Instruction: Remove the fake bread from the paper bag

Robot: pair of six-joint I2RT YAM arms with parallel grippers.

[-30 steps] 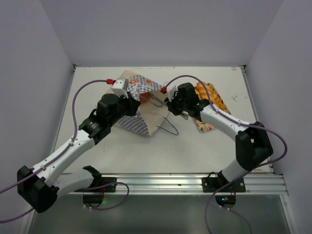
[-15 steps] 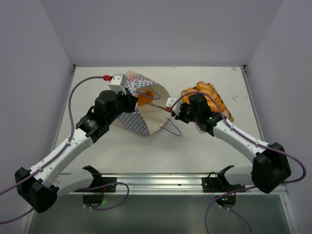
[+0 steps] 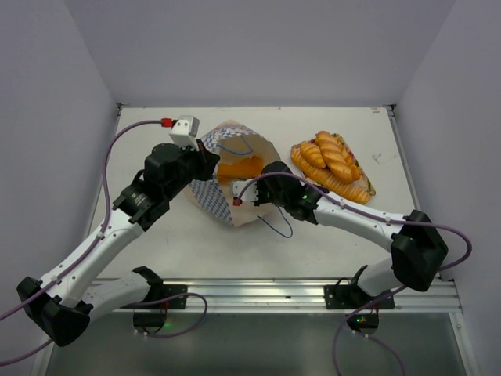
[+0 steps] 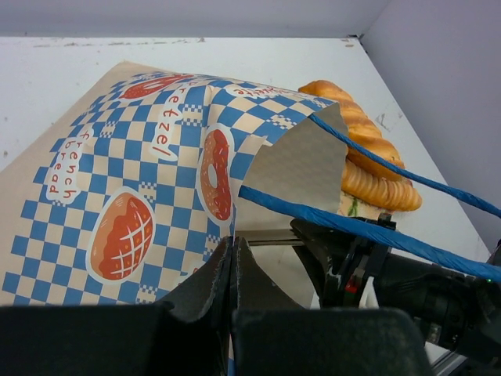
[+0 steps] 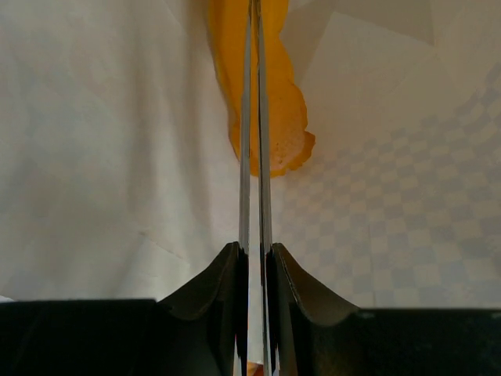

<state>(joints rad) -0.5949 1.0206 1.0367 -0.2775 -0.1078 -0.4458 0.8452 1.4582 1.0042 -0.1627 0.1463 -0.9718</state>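
The paper bag (image 3: 215, 196) lies on its side, mouth toward the right. My left gripper (image 3: 208, 157) is shut on its upper rim; the left wrist view shows the checkered side (image 4: 141, 180) with the jaws (image 4: 232, 243) pinching the edge. My right gripper (image 3: 249, 188) is at the mouth, shut on thin metal tongs (image 5: 245, 157) that reach inside. One orange piece of fake bread (image 3: 241, 168) lies inside the bag, and the tong blades run up to it (image 5: 274, 117). Its far end is hidden.
A floral tray (image 3: 362, 190) at the right back holds several golden loaves (image 3: 329, 157), also seen past the bag (image 4: 376, 168). A blue cord handle (image 3: 275, 225) trails onto the table in front of the bag. Walls close in the table on three sides.
My right arm has turned at the bag's mouth, and the tongs now point inside. The loaves on the tray are uncovered. The left gripper has kept its hold on the rim.
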